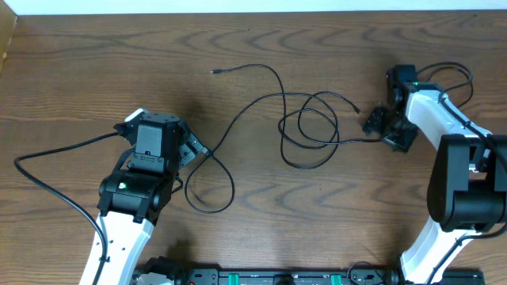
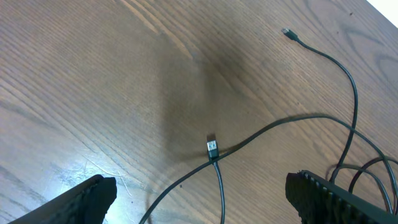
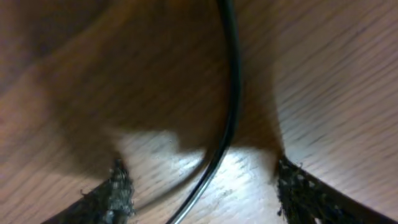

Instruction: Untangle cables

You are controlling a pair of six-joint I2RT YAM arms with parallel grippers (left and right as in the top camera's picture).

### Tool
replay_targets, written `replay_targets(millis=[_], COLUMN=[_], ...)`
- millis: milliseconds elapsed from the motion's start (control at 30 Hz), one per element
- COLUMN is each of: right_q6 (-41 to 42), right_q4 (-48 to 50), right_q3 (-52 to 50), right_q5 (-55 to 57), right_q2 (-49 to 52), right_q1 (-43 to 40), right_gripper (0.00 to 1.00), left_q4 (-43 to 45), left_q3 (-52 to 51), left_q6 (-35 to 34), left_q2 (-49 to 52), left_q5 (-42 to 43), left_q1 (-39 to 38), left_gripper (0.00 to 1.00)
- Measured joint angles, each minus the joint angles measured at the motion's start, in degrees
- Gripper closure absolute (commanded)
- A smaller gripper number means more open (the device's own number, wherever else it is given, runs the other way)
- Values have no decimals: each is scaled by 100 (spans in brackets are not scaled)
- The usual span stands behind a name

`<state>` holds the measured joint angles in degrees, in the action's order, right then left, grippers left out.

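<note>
Two thin black cables lie on the wooden table; no white cable is in view. One black cable (image 1: 273,75) runs from a small plug at the far middle into a tangle of loops (image 1: 309,131) right of centre. The other black cable (image 1: 238,115) runs from that tangle to a loop by my left arm, ending in a silver USB plug (image 2: 212,148). My left gripper (image 1: 194,150) is open just behind that plug, and the cable (image 2: 221,186) lies well below its fingers (image 2: 214,202). My right gripper (image 1: 384,131) is open low over the table, with a black cable (image 3: 233,93) between its fingers (image 3: 205,199).
The left arm's thick black wire (image 1: 47,158) trails over the table at left. The right arm's own wire (image 1: 451,75) loops at the far right. The table's far edge (image 1: 253,9) meets a white wall.
</note>
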<state>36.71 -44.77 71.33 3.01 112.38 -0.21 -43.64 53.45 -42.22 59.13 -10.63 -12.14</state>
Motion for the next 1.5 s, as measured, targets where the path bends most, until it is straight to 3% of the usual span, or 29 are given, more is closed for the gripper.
replay_targets(millis=[133,233,300,333,667,900,1233,1300,1367,1467,1500], right_q6=[273,369,409,455,396,-907,-1711,-1762,-1779,-1572,-1329], right_q4=[531,1040,1292,1351,1934,2100,2284,2306,2275,1818,1486], right_q3=[-315,-551,-662,-699,-848,-844,-614,-581,-568,-538,-533], right_q5=[109,149,131,120,-125,-702,-1027,-914,-815,-765,-748], right_q2=[-177,-299,-341,-358,-385,-509,-3473,-3960,-4389,-4662,-4686], right_q1=[9,4,7,4,2,-24,-24,-24,-24,-22,-20], right_gripper=[51,80,96,99,99,99,99,93,78,35,27], left_q4=[2,2,0,0,0,4,0,0,0,0,0], left_q3=[0,0,0,0,0,0,0,0,0,0,0], left_q6=[0,0,0,0,0,0,0,0,0,0,0], left_q2=[0,0,0,0,0,0,0,0,0,0,0], left_q5=[0,0,0,0,0,0,0,0,0,0,0], left_q1=[0,0,0,0,0,0,0,0,0,0,0], left_gripper=[6,6,6,6,6,6,6,6,6,6,6])
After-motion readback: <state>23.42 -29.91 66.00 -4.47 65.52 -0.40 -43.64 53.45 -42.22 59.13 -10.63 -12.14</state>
